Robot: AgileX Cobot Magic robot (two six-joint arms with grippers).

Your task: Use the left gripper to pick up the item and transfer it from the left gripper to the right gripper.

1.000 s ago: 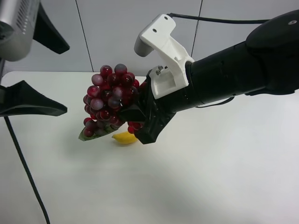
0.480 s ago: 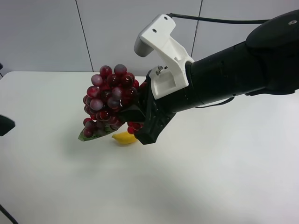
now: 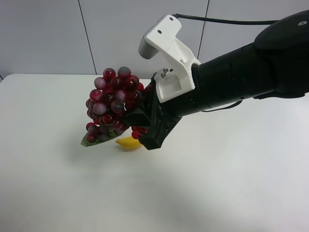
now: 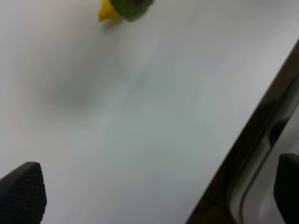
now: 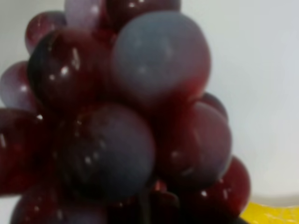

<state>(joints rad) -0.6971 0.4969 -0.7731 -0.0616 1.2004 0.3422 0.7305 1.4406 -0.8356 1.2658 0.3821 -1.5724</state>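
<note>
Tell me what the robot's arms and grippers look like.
The right arm is a thick black cylinder with a white moulded bracket and thin black cable. The right gripper is black and angular. The left gripper has black, dot-textured fingertips.

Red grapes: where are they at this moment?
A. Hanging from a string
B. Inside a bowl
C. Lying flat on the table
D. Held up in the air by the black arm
D: the grapes are clamped in the right gripper, raised above the white table, with a small yellow item lying beneath.
</note>
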